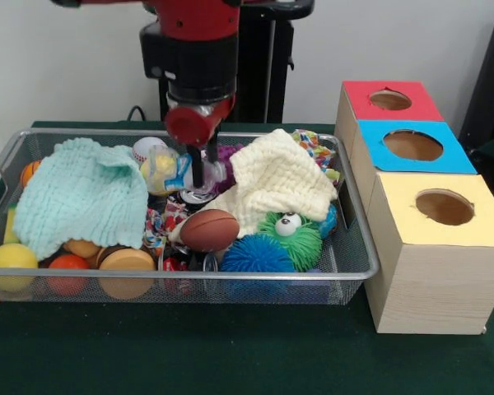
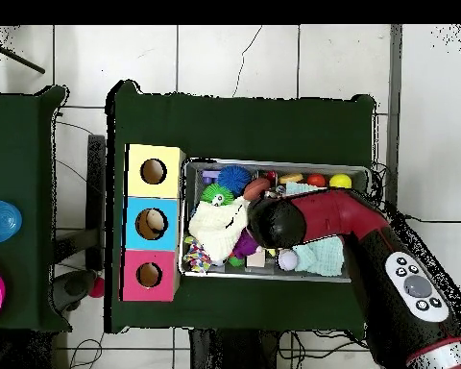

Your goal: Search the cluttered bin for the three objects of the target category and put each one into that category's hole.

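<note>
The bin [image 1: 356,247] was silver wire mesh. A mint-green knitted cloth [image 1: 81,197] lay in it, and a cream-yellow cloth [image 1: 278,177]. The toy football [image 1: 209,230] was brown, the spiky ball [image 1: 257,254] blue, the fuzzy googly-eyed toy [image 1: 296,234] green. A yellow ball [image 1: 11,262] and an orange ball [image 1: 68,268] showed. The pale wooden box [image 1: 432,288] had red [image 1: 354,97], blue [image 1: 370,141] and yellow [image 1: 399,197] panels. The worktop [image 1: 230,354] was dark green. The arm [image 1: 193,37] was red and black.

Red arm [image 1: 199,49] reaching straight down, end effector [image 1: 198,177] lowered
</note>
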